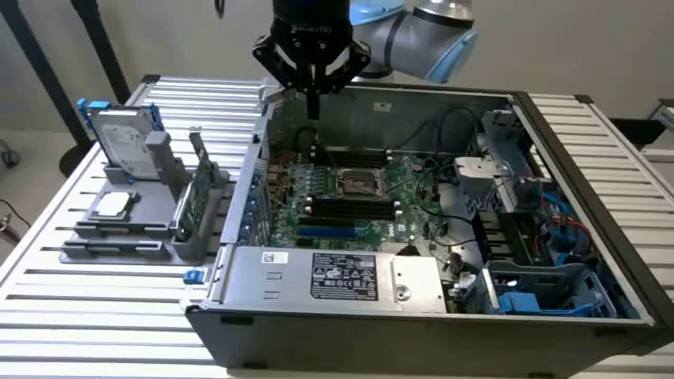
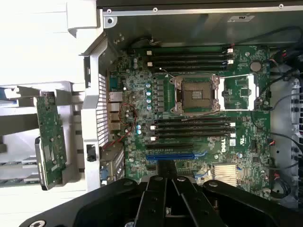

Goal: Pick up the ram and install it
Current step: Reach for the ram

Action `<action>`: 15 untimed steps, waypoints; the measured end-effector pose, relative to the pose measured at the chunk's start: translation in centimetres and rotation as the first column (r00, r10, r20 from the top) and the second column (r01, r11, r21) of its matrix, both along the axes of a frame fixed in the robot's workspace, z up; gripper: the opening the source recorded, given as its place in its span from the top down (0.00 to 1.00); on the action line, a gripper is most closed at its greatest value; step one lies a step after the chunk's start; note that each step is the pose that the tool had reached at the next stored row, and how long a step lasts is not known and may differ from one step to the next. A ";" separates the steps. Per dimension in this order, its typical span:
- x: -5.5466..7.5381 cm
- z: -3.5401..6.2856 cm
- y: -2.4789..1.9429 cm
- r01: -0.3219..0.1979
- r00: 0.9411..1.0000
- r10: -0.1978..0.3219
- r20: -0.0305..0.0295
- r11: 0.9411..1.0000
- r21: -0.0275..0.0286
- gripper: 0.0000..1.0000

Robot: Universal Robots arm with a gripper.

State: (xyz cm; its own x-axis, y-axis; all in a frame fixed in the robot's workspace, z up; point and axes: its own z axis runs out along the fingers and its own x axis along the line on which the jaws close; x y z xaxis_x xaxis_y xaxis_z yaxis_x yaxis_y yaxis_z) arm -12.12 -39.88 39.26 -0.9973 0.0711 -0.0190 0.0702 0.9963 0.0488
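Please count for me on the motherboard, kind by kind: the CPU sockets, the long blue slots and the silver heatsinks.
CPU socket: 1
long blue slot: 1
silver heatsink: 1
Total: 3

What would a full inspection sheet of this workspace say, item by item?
Surface: white slatted metal table, carrying an open dark-grey computer case.
Job's things: black memory slots on the green motherboard; a green circuit board stands on edge in the grey plastic holder; whether it is the ram cannot be told.
Clutter: silver hard drive upright in the holder.
Grippers: black gripper shut, nothing seen in it, above the case.
Cables: blue cables and dark wires inside the case.
Surroundings: pale wall; black stand legs and a cable on the floor beside the table.
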 end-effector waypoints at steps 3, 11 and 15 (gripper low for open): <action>0.0 0.00 0.00 0.000 1.000 0.000 0.000 1.000 0.000 0.89; 0.0 0.02 -0.09 0.000 1.000 0.000 0.000 1.000 0.000 0.89; -1.5 -0.04 -0.98 0.000 1.000 0.000 0.000 1.000 0.000 0.89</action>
State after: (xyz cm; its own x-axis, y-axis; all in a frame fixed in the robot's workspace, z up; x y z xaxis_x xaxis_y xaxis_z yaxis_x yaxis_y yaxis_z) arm -13.63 -40.85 39.22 -0.9973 0.0711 -0.0190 0.0702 0.9963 0.0487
